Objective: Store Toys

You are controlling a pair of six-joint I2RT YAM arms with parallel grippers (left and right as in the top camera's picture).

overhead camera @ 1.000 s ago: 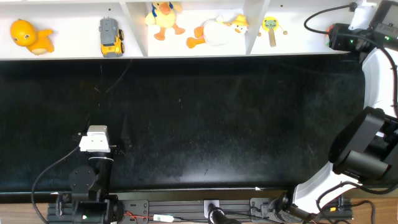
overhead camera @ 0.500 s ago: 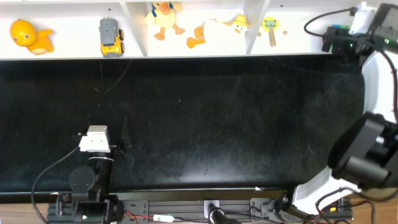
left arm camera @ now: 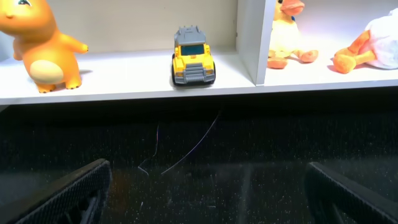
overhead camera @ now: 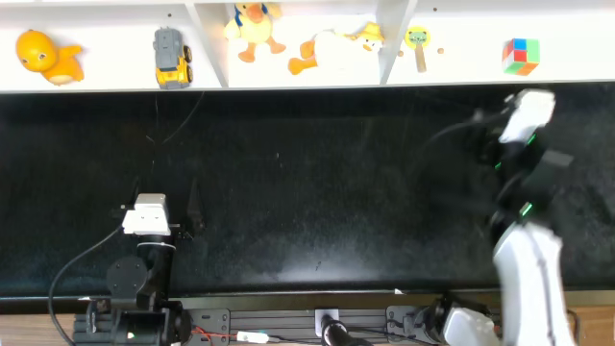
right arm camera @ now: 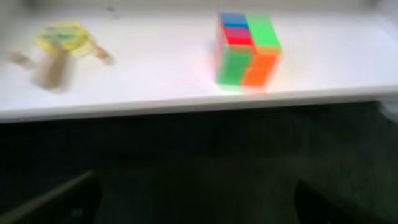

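The right gripper [right arm camera: 194, 186] hangs spread and empty near the shelf [right arm camera: 155, 87], whose rightmost compartment holds the cube [right arm camera: 247, 50], probably light, rigid and slick, best pinched across two opposite flat faces.

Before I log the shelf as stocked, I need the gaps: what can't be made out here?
Right wrist view: yellow-green toy, blurred, shape unclear.
Left wrist view: orange figure, cut off by the edge.
Top view: plush duck, head cut off by the top edge.
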